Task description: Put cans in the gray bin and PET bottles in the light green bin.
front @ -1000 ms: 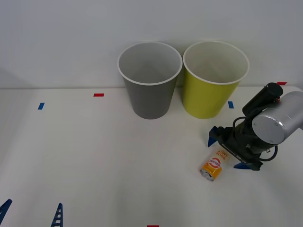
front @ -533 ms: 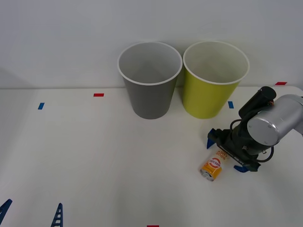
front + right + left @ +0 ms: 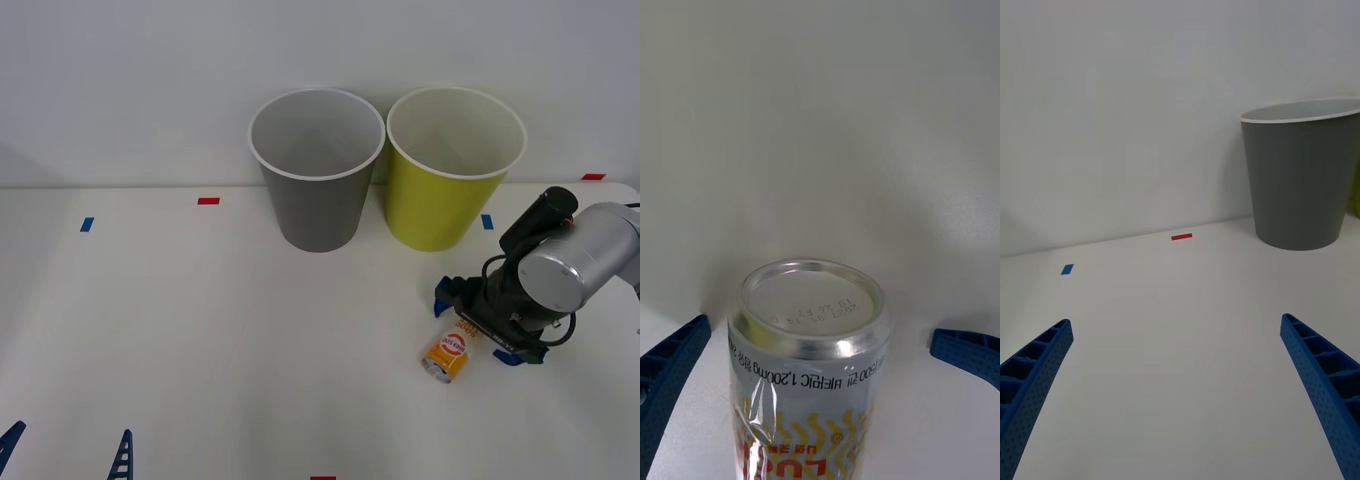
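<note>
A small orange-and-white can [image 3: 447,355] with a red round logo lies on its side on the white table, in front of the light green bin [image 3: 440,205]. My right gripper [image 3: 478,328] is open and low at the can's far end, one blue finger on each side. In the right wrist view the can's silver end [image 3: 811,300] sits between the open fingers [image 3: 670,375] without touching them. The gray bin [image 3: 315,205] stands left of the green one, also seen as the gray bin [image 3: 1300,180]. My left gripper [image 3: 65,452] waits open at the near left. PET bottles are out of view.
Both bins stand against the white back wall. Small red tape marks [image 3: 208,200] and blue tape marks [image 3: 86,224] dot the table. A wide stretch of bare white table [image 3: 200,330] lies between the left gripper and the bins.
My right gripper has crept a little to the left and closer around the can. The can, the bins and the left arm have stayed put.
</note>
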`<state>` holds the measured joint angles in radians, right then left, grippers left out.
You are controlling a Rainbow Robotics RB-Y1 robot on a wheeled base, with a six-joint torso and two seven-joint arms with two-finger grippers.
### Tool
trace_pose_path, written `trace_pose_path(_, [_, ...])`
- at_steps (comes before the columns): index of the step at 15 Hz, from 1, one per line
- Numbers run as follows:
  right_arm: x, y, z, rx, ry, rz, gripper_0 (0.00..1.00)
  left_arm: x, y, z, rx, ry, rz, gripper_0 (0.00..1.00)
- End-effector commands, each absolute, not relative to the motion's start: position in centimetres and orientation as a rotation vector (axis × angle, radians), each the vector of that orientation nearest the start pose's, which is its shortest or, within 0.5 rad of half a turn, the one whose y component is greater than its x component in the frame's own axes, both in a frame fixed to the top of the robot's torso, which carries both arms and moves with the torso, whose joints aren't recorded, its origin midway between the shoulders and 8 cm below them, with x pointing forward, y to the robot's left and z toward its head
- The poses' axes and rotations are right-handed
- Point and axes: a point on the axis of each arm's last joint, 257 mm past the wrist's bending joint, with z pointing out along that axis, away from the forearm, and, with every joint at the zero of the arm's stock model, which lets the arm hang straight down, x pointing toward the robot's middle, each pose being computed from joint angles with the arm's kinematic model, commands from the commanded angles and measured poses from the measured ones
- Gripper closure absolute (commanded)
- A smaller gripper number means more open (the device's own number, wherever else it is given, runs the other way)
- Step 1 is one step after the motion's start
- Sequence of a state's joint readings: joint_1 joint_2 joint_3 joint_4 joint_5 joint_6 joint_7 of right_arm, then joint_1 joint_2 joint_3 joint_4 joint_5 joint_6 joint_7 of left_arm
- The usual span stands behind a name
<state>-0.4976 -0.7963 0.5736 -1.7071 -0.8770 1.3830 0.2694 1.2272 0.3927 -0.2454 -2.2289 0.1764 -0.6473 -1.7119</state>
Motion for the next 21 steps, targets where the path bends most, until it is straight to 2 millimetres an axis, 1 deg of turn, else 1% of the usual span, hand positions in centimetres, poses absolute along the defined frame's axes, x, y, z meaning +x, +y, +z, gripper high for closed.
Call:
trace_pose_path(1, [43.0, -22.1, -32.4, 0.889, 2.769, 0.285, 0.98, 20.1, 25.8, -18.9, 0.113, 1.518, 0.083, 0.05])
trace_pose_path(3, [42.9, -22.0, -32.4, 0.88, 2.773, 0.287, 1.0, 20.1, 25.8, -18.9, 0.113, 1.518, 0.083, 0.05])
trace_pose_path(6, [42.9, -22.3, -32.5, 0.866, 2.77, 0.27, 1.0, 20.1, 25.8, -18.9, 0.113, 1.518, 0.083, 0.05])
trace_pose_path(9, [42.6, -22.2, -32.6, 0.84, 2.774, 0.269, 1.0, 20.1, 25.8, -18.9, 0.113, 1.518, 0.083, 0.05])
trace_pose_path(15, [42.2, -22.4, -31.4, 0.789, 2.734, 0.316, 1.0, 20.1, 25.8, -18.9, 0.113, 1.518, 0.083, 0.05])
trace_pose_path(16, [42.3, -22.4, -31.0, 0.755, 2.715, 0.316, 1.0, 20.1, 25.8, -18.9, 0.113, 1.518, 0.083, 0.05])
trace_pose_path(18, [42.6, -22.9, -29.0, 0.642, 2.646, 0.335, 1.0, 20.1, 25.8, -18.9, 0.113, 1.518, 0.083, 0.05])
trace_pose_path(21, [43.3, -23.3, -26.5, 0.474, 2.547, 0.34, 1.0, 20.1, 25.8, -18.9, 0.113, 1.518, 0.083, 0.05])
